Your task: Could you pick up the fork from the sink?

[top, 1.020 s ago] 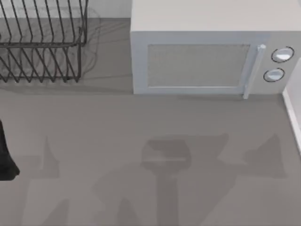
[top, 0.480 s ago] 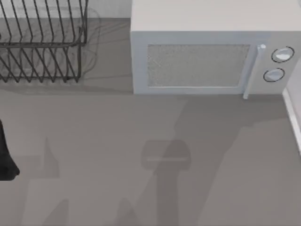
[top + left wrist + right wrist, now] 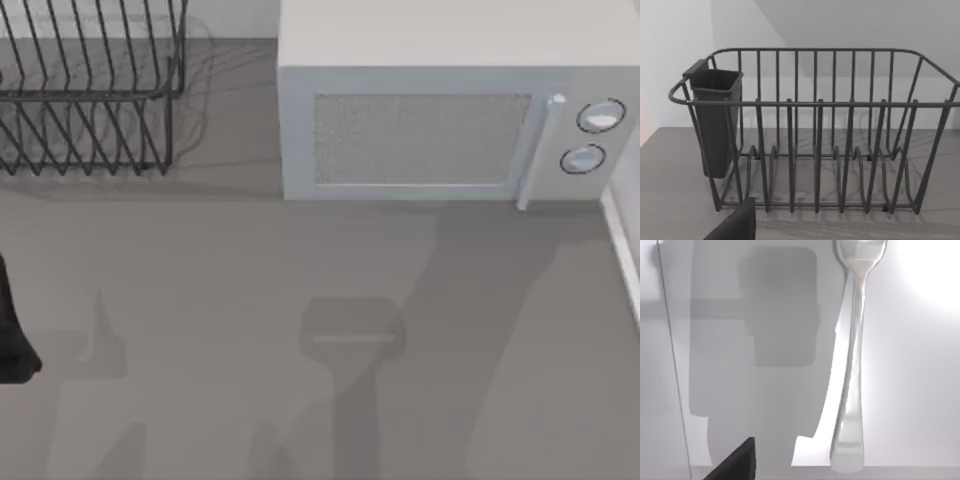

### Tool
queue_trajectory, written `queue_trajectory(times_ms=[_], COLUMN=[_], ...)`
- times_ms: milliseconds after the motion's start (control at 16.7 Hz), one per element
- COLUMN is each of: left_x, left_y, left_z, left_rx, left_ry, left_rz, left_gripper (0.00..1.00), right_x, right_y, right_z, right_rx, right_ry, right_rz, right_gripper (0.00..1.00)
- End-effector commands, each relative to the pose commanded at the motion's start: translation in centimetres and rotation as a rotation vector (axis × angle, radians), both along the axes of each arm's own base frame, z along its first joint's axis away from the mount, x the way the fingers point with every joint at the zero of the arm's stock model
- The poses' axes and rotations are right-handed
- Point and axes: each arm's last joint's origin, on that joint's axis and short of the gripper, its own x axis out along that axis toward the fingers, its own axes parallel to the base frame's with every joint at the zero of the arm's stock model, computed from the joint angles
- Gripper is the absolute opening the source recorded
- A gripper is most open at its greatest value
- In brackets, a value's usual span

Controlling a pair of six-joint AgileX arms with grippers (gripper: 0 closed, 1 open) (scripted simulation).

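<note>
The fork is a thin silvery piece lying flat on a pale, brightly lit surface in the right wrist view, handle end near the camera, head running out of the picture. A dark corner of my right gripper pokes in beside the fork's handle, apart from it, above the gripper's own grey shadow. The sink's pale rim strip runs along the right edge of the top view. My left arm rests as a dark shape at the table's left edge.
A black wire rack with a dark utensil cup stands at the back left. The white microwave fills the back middle and right. Grey counter with arm shadows lies in front.
The broad shadows on the counter have slid toward the right and changed shape. The left arm, the rack and the microwave have stayed put.
</note>
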Motion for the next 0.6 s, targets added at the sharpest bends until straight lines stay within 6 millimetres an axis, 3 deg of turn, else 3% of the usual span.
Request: queue_trajectory(times_ms=[180,300,600], left_x=[0.0,0.0,0.0], left_y=[0.0,0.0,0.0], left_z=[0.0,0.0,0.0], left_rx=[0.000,0.000,0.000], left_ry=[0.000,0.000,0.000], left_rz=[0.000,0.000,0.000], left_gripper=[1.00,1.00,1.00], right_x=[0.1,0.2,0.8], right_y=[0.3,0.2,-0.1], right_z=[-0.1,-1.6,-9.4], right_rx=[0.000,0.001,-0.005], right_ry=[0.000,0.006,-0.020], right_rz=[0.005,0.004,0.002], right_gripper=[1.00,1.00,1.00])
